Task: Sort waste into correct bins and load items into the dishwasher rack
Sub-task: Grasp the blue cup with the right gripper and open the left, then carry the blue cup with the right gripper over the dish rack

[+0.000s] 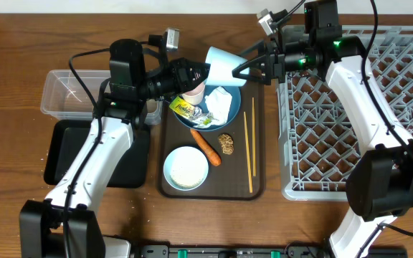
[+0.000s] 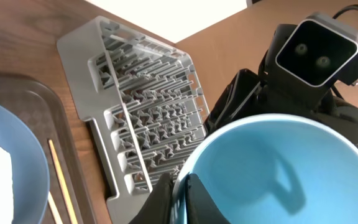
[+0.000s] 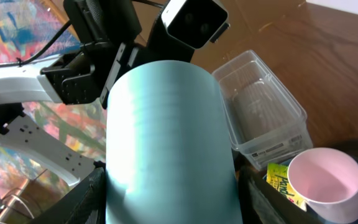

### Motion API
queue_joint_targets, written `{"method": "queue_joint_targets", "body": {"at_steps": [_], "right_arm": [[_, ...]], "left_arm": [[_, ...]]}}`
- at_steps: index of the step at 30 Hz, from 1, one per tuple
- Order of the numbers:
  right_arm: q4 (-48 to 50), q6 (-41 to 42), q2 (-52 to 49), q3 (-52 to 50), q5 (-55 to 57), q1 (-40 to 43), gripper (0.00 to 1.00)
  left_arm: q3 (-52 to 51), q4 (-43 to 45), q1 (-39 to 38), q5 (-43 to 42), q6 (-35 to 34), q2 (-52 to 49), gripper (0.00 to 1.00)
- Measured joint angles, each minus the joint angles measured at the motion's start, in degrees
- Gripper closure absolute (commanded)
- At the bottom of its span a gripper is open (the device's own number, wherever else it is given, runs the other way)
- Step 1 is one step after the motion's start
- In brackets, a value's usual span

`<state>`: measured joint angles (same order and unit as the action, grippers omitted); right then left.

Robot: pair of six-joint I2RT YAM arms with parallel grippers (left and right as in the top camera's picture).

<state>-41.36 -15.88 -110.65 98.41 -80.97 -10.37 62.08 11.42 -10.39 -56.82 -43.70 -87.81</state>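
2 end effectors meet on 1 item: the small light-blue cup [image 1: 221, 63], held in the air over the far end of the dark brown serving tray [image 1: 261, 143], clear of the desk.

- Left end effector [image 1: 206, 73]: narrow, pinching the cup's rim. Left wrist view looks straight into the cup's mouth [image 2: 272, 162], with the end effector [image 2: 182, 193] clamped at the near lip.
- Right end effector [image 1: 253, 68]: about half wide, astride the cup's outer wall. In the right wrist view the wall [image 3: 166, 143] fills the gap, and the end effector [image 3: 169, 199] looks to be against it on both sides, so I judge it gripped.
- Cup axis: tipped well off upright, lying roughly along the line between the 2 wrists, mouth toward the left one. The right jaws cross that axis.
- Large square grey plastic dishwasher rack [image 1: 378, 143] lies to the cup's right, just beside the tray. The right arm reaches in across the rack; the left arm is on the far side from it.

Judgement: a handover. The left pinch should let go before the right arm carries the cup rightward over the pegs. The mouth probably needs turning downward to seat.
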Motion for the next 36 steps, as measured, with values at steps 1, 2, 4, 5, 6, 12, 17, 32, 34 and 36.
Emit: {"method": "queue_joint_targets", "body": {"at_steps": [1, 2, 4, 5, 6, 12, 17, 32, 34, 36], "right_arm": [[-0.5, 0.0, 0.0, 0.0, 0.5, 0.0, 0.59], [-1.1, 0.0, 0.0, 0.0, 1.1, -0.1, 0.60], [-1.7, 0.0, 0.0, 0.0, 2.6, -0.4, 0.62], [-1.8, 0.0, 0.0, 0.0, 3.4, -0.6, 0.62], [-1.9, 0.0, 0.0, 0.0, 4.1, -0.7, 0.63], [-2.3, 0.5, 0.0, 0.0, 7.4, -0.7, 0.66], [-3.0, 1.8, 0.0, 0.0, 13.0, 0.7, 0.71], [-22.9, 10.5, 0.3, 2.1, 35.9, 16.5, 0.82], [-26.5, 11.8, 0.6, 4.2, 39.0, 19.7, 0.82], [-29.8, 12.7, 1.0, 6.7, 42.4, 23.3, 0.82]], "left_arm": [[0.0, 0.3, 0.0, 0.2, 0.0, -0.1, 0.83], [0.0, 0.4, 0.0, 0.2, 0.1, -0.2, 0.78], [0.0, 0.4, 0.0, 0.5, 0.5, -0.3, 0.77], [0.0, 0.4, 0.0, 0.8, 0.9, -0.5, 0.77], [0.0, 0.4, 0.0, 1.0, 1.5, -0.6, 0.74], [0.0, -0.2, 0.2, 2.7, 5.1, -0.9, 0.73], [0.0, -6.0, 0.4, 4.8, 10.0, -0.9, 0.73], [0.0, -23.6, 5.4, 20.6, 23.3, -0.2, 0.72], [0.0, -24.6, 6.3, 22.0, 24.2, 0.2, 0.72], [0.0, -25.3, 7.0, 22.8, 25.0, 0.8, 0.72]]}}
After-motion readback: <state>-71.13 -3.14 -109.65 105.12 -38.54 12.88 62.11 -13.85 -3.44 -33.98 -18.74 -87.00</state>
